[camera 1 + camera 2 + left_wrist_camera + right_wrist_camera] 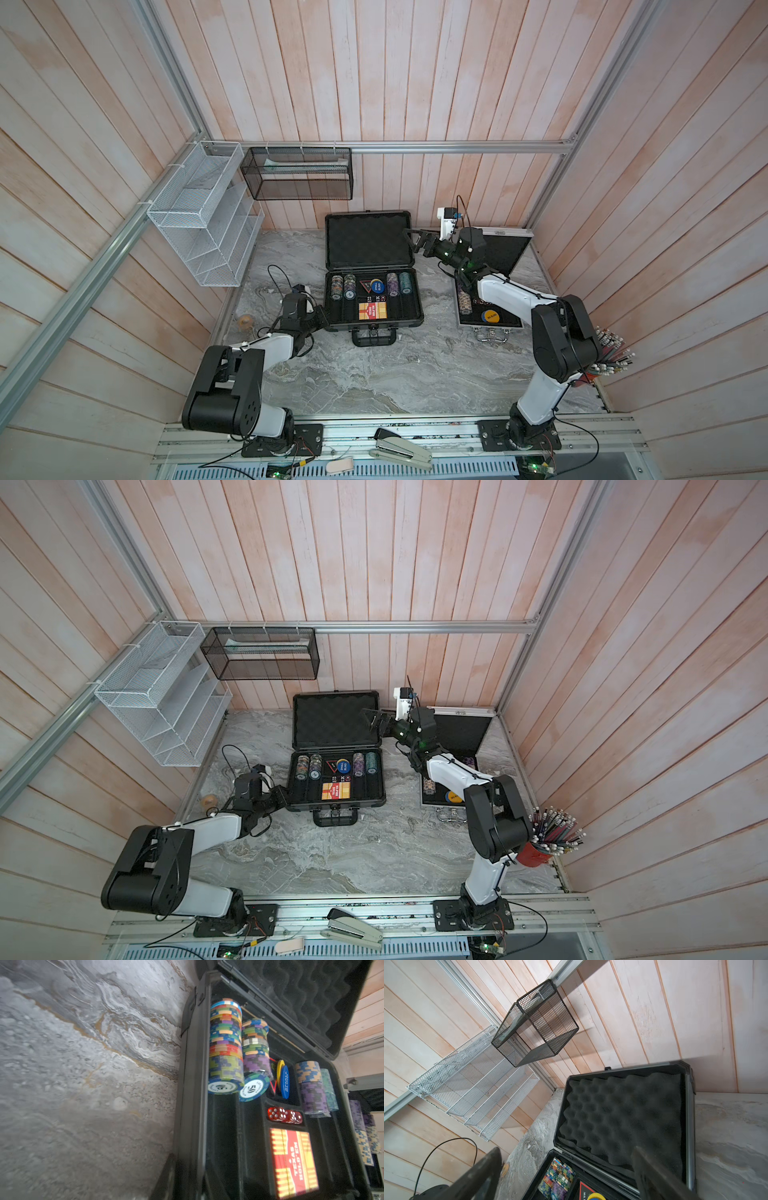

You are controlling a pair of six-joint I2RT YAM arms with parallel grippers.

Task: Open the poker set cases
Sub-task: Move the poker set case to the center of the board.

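Grey marbled table (395,374), and at twelve o'clock the dark grey case (368,241) sits flat on it, lid up. Silver case (511,251) over at two o'clock, lying open as well. A small tan round thing (245,322) at nine, and a red pencil cup (538,852) at four, right by the edge.

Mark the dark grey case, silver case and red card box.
dark grey case (368,241), in a top view, lid foam lining.
silver case (507,253), in a top view, lid's inner lining.
red card box (294,1162), left wrist view, printed face.

A white mesh rack (187,195) hangs beside a black mesh basket (297,183).
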